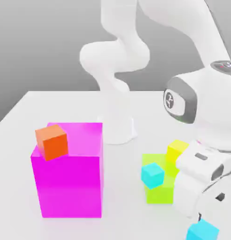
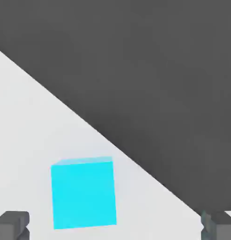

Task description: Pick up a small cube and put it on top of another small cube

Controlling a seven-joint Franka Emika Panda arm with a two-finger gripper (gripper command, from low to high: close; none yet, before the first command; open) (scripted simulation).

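Observation:
One small cyan cube (image 1: 202,231) lies on the white table at the front of the exterior view's right, near the table's edge. My gripper (image 1: 200,219) hangs just above it. In the hand view this cube (image 2: 83,193) sits below and between my two dark fingertips (image 2: 12,224), which stand wide apart and do not touch it; the gripper (image 2: 115,226) is open and holds nothing. The other small cyan cube (image 1: 152,174) rests on a lime-green block (image 1: 160,193), to the left of my hand in the exterior view.
A small yellow cube (image 1: 177,150) sits at the far side of the lime-green block. A big magenta block (image 1: 70,180) with a small orange cube (image 1: 52,142) on top stands at the exterior view's left. The arm's base (image 1: 119,131) rises behind. The table edge (image 2: 136,161) runs close to the cube.

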